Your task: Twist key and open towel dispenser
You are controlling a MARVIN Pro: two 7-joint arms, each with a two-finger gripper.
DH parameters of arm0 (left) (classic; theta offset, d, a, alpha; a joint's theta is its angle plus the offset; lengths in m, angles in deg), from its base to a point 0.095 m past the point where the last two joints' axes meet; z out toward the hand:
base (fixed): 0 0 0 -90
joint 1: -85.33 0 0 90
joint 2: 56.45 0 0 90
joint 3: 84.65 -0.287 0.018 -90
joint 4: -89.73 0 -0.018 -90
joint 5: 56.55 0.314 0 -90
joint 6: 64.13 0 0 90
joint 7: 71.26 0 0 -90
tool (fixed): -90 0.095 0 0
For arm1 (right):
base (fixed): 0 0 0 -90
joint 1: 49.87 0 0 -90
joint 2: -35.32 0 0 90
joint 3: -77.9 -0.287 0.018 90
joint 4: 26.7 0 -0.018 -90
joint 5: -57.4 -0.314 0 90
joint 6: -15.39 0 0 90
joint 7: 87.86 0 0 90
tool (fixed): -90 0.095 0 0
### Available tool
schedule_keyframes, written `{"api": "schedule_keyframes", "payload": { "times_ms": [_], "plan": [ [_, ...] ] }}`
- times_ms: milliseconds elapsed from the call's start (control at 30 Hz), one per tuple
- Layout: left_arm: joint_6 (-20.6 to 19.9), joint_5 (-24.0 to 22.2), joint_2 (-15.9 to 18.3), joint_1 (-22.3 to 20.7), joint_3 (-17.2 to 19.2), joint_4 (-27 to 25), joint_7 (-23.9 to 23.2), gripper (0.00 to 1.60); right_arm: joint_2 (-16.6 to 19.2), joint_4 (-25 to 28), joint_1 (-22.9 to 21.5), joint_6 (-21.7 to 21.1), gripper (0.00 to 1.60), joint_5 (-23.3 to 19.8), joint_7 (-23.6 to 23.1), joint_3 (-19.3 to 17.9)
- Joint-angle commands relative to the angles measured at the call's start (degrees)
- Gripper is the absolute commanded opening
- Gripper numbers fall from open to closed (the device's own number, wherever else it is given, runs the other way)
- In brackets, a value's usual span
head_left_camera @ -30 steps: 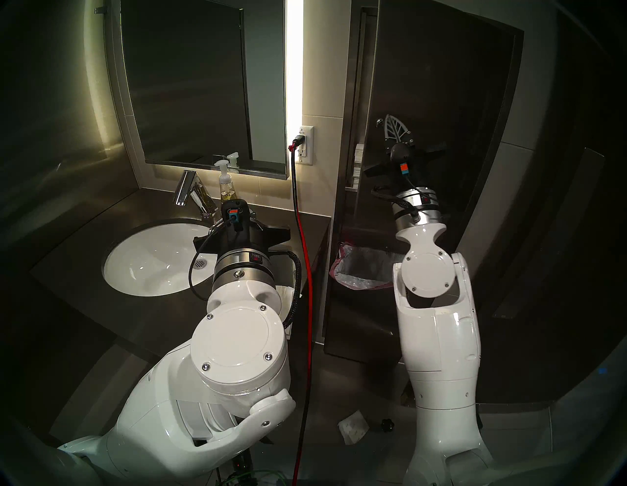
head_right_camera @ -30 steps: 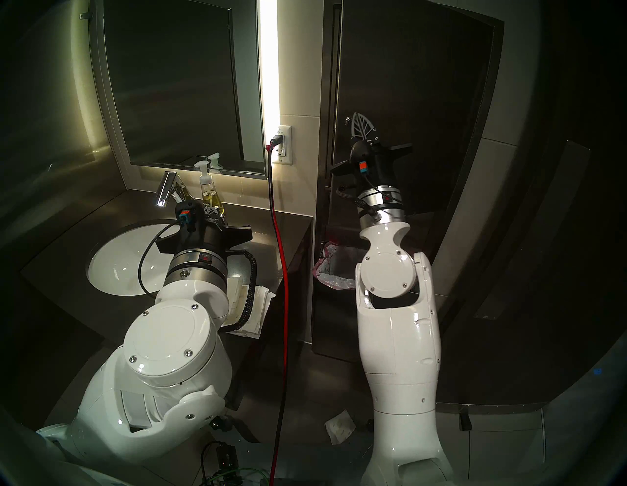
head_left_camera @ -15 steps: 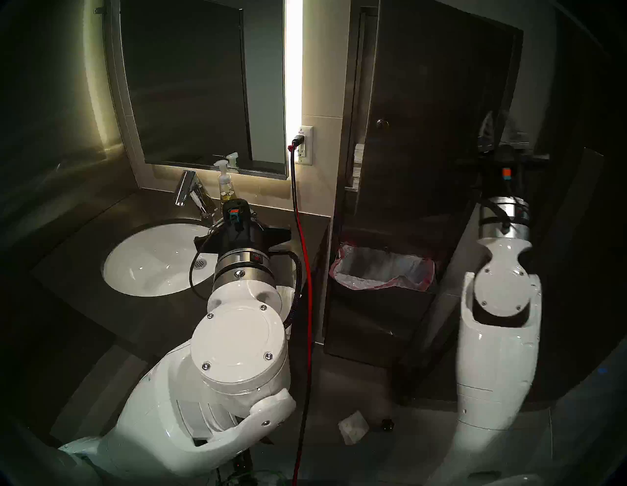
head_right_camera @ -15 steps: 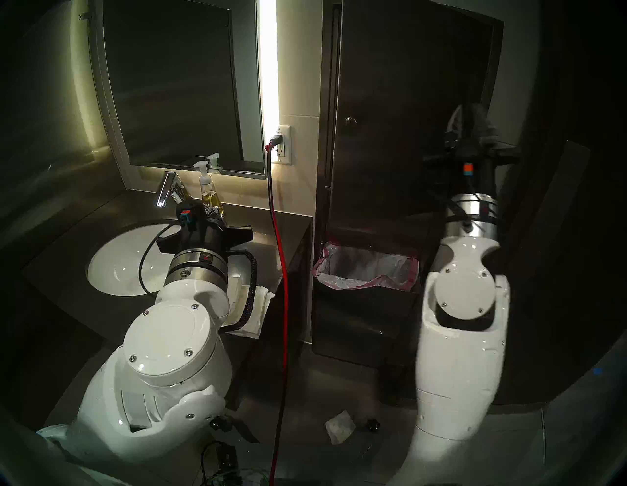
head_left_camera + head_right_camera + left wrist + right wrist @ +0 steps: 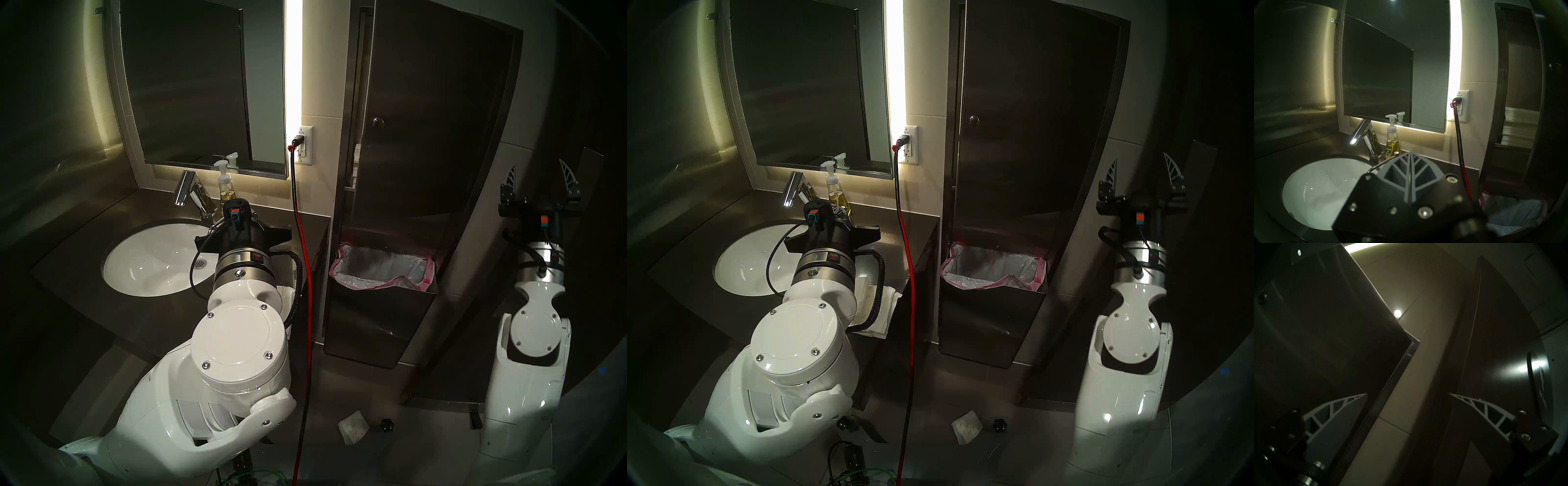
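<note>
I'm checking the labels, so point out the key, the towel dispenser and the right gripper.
key point(image 5: 377, 122), head left view, on the round knob's face.
towel dispenser point(image 5: 424, 135), head left view, on the flat door panel.
right gripper point(image 5: 539, 178), head left view, in the gap between its spread fingertips.

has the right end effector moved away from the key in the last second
Yes. The right end effector has swung rightward, away from the key on the towel dispenser door, now open.
</note>
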Motion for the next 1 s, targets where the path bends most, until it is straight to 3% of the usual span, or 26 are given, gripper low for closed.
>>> {"api": "schedule_keyframes", "payload": {
  "times_ms": [0, 467, 967],
  "plan": [
    [0.0, 0.2, -0.1, -0.3, 0.1, -0.5, 1.1, 0.21, -0.6, 1.8, 6.5, 2.5, 1.60, -1.6, -1.9, -2.5],
    [-0.2, 0.3, -0.3, -0.3, 0.1, -0.5, 1.2, 0.21, -1.3, 4.5, 15.0, 8.1, 1.60, -6.1, -6.8, -5.7],
    [-0.5, 0.4, -0.4, -0.3, 0.2, -0.5, 1.1, 0.21, -1.1, 6.2, 20.4, 13.0, 1.60, -10.8, -11.1, -7.6]
  ]
}}
